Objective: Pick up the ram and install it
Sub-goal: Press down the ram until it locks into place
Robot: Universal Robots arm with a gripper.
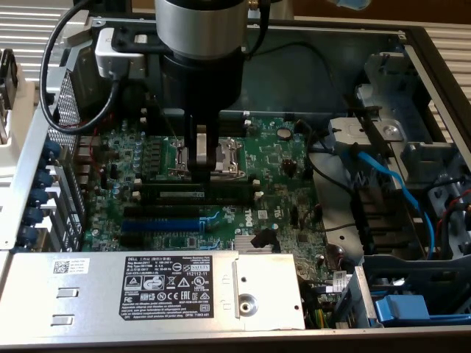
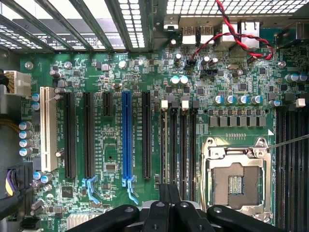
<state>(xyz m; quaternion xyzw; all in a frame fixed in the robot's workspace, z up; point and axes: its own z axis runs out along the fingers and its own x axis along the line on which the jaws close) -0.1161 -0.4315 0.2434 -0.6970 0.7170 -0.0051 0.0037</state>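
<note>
Now, going left to right in the exterior view, a blue slot point(image 1: 160, 222) sits low on the green board point(image 1: 283, 187). Next to it the ram point(image 1: 195, 193), a long thin dark-green strip with a white label, lies across the board's middle. The fingers point(image 1: 201, 156) are pressed together just above it.

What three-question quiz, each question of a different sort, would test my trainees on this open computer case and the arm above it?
1. True or false: the fingers stand wide open.
2. The long expansion slot beside the black ones is: A red, B blue, C yellow.
3. Fill in: the twisted wires near the rear ports are black and ___.
Key: 1 false, they are shut; 2 B; 3 red.
</note>
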